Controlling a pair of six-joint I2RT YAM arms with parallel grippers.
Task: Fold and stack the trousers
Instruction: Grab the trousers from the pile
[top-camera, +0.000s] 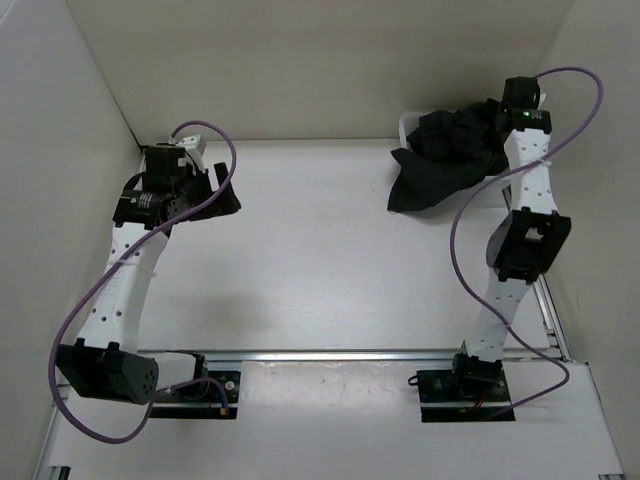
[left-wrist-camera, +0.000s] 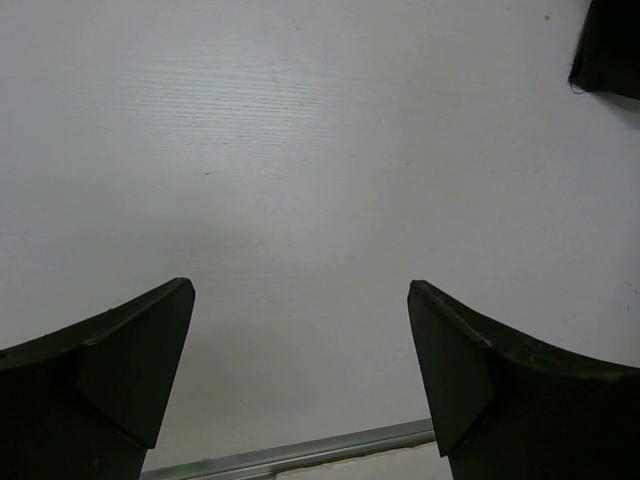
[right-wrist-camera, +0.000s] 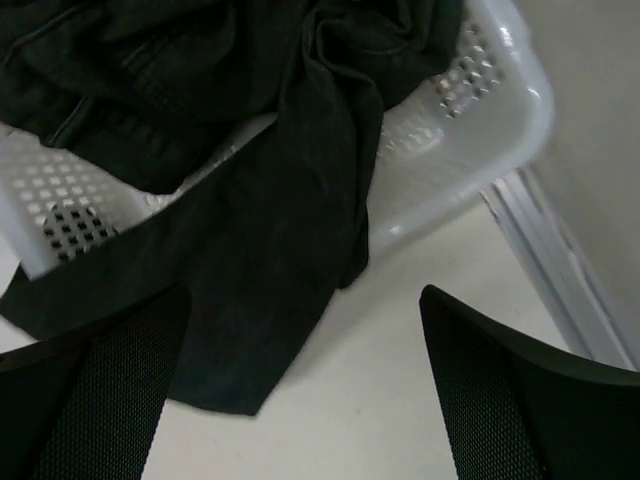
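- Lying in a crumpled heap, the trousers (top-camera: 450, 160) are at the far right corner of the table (top-camera: 320, 270). Most of the cloth is in the basket (right-wrist-camera: 500, 110), and one leg spills over its rim onto the table.
- No fold shows. The cloth is bunched and twisted, so folding looks not yet begun, and nothing of this pair is stacked.
- The right pincer (right-wrist-camera: 305, 295) hangs just above the spilled leg with its jaws apart, holding nothing. It seems placed to take hold of the cloth and draw it out.
- The left pincer (left-wrist-camera: 300, 290) is near the far left corner, jaws wide apart over bare table, also holding nothing.
- No cloth lies just beside the left pincer.
- By my judgement nearly the whole task is left: lift the trousers out of the basket, spread them flat on the middle of the table, fold them, and put them on the stack.
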